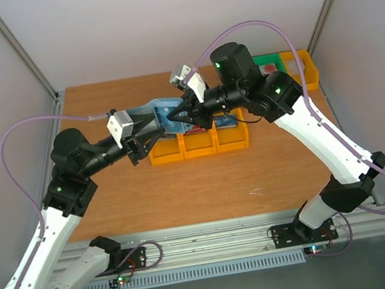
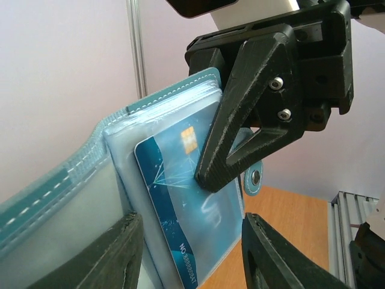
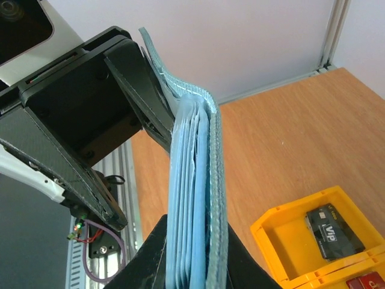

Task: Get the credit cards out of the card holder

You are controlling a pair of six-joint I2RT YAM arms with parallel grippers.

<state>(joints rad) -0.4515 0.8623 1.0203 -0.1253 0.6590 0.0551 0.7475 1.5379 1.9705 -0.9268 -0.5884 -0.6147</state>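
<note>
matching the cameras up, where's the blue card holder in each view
top external: card holder at centre, by the yellow bins' left end
left wrist: fills left and centre, blue card inside
right wrist: edge-on, centre bottom
shared landmark: the wooden table

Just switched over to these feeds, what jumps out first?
The blue card holder is held in the air between the left gripper and right gripper, over the yellow bins mid-table. One right finger presses on a blue card still sleeved, and a dark grey card lies in one bin.
</note>
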